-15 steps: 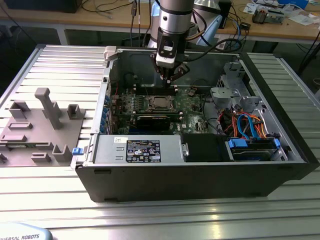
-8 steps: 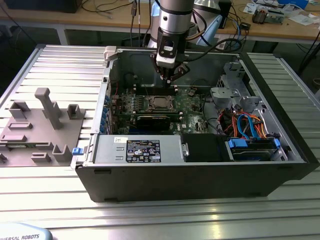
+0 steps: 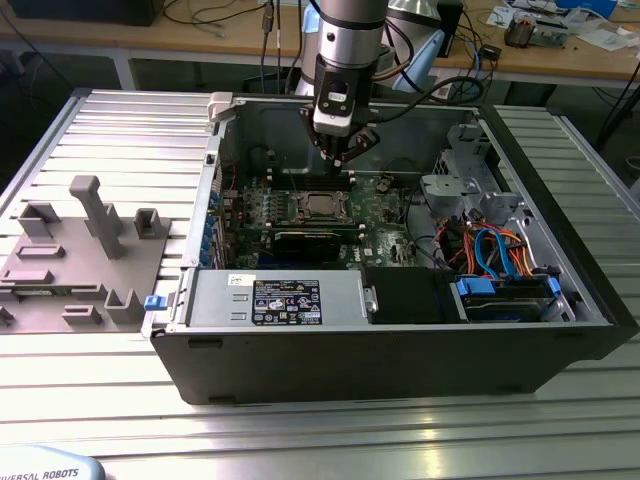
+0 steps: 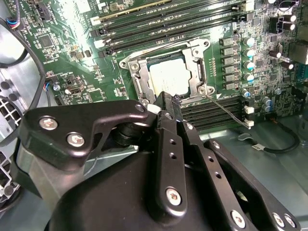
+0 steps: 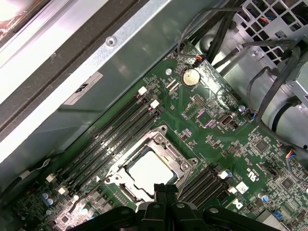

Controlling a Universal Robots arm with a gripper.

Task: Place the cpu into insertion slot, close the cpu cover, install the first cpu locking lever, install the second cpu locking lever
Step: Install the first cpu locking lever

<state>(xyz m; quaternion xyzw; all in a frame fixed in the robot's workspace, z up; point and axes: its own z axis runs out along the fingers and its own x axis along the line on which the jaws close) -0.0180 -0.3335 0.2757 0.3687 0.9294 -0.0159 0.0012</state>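
Half-hidden cpu (image 5: 150,169) — claw (image 5: 162,188) overlaps.

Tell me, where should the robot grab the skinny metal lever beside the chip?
Probably the free tip of the locking lever, from above. It's a thin rod sticking out from the insertion slot frame over the memory slots, leaving room.

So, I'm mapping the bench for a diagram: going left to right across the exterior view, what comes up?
Grey plastic fixture tray → silvery square cpu cover on the green motherboard → blue and orange cable bundle.
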